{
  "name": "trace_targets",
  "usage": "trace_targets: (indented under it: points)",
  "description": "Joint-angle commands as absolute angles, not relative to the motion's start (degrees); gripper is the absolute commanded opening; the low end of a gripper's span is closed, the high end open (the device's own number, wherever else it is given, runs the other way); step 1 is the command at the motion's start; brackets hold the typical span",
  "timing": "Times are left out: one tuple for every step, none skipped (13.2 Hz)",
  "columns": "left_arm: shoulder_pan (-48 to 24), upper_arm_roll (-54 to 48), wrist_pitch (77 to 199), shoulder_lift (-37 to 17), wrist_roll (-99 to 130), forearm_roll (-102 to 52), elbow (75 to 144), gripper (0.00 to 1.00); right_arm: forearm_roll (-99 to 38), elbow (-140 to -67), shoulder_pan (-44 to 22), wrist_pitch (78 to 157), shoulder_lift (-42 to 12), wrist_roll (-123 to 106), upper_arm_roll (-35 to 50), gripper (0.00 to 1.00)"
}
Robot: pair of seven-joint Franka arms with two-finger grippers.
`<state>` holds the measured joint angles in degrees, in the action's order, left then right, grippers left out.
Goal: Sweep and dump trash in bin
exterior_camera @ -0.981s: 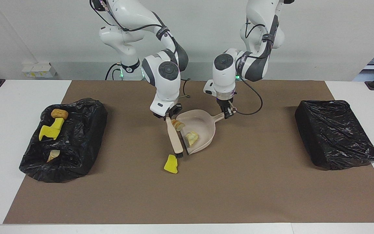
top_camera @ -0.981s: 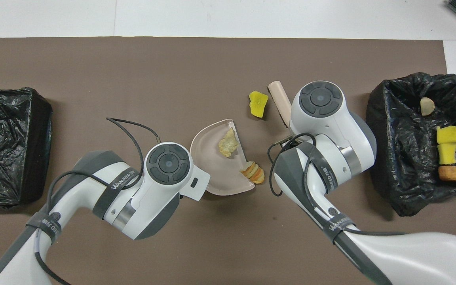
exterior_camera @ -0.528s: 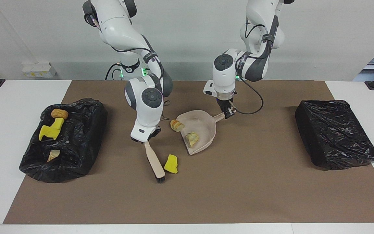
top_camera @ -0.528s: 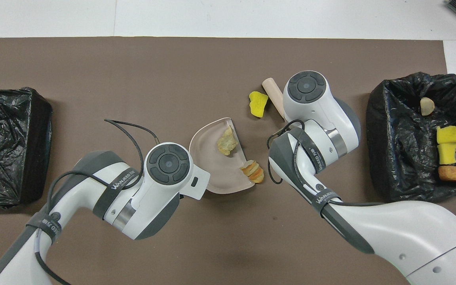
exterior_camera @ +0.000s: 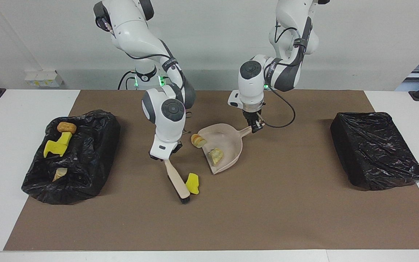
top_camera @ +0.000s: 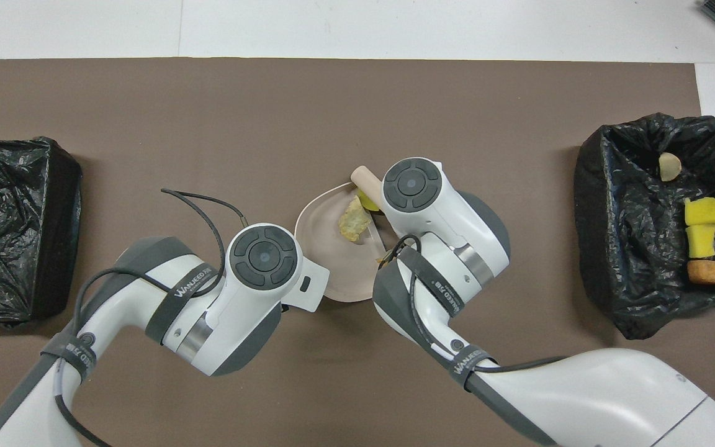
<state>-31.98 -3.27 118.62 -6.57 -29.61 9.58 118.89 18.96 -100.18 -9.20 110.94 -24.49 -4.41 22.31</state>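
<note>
Brush (exterior_camera: 176, 180) against yellow scrap (exterior_camera: 193, 183)

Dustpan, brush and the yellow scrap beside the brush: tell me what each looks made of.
Dustpan: likely moulded plastic, judging by its smooth, matte beige one-piece shell.
Brush: apparently plastic too; its beige back has the same finish, with dark bristles along the edge.
Yellow scrap: probably sponge or foam, a bright, dull-surfaced, roughly cut chunk.
</note>
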Motion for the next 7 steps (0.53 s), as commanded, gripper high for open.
trace_targets:
  points:
    - [-31.9, -2.9, 119.6, -5.1, -27.1, 10.5, 120.5, 0.00, 13.3, -102.7, -8.2, 110.3, -22.4, -10.8, 23.7, 0.00]
    - [-31.9, -2.9, 119.6, -5.1, -27.1, 10.5, 120.5, 0.00, 12.4, -102.7, -8.0, 110.0, -22.4, -10.6, 23.7, 0.00]
    - [-31.9, -2.9, 119.6, -5.1, -27.1, 10.5, 120.5, 0.00, 10.7, -102.7, -7.8, 108.6, -22.2, -10.6, 23.9, 0.00]
    - [-31.9, -2.9, 119.6, -5.1, -27.1, 10.5, 120.5, 0.00, 7.0, -102.2, -7.6, 106.5, -22.1, -10.9, 24.0, 0.00]
    - [-31.9, -2.9, 119.7, -5.1, -27.1, 10.5, 120.5, 0.00, 3.4, -102.1, -7.3, 105.2, -21.8, -11.7, 24.0, 0.00]
    - [-31.8, -2.9, 119.7, -5.1, -27.1, 10.5, 120.5, 0.00, 1.8, -102.1, -7.3, 104.0, -21.2, -12.1, 24.0, 0.00]
    - [-31.8, -2.9, 119.7, -5.1, -27.1, 10.5, 120.5, 0.00, 0.8, -102.1, -7.3, 102.5, -20.8, -12.0, 24.0, 0.00]
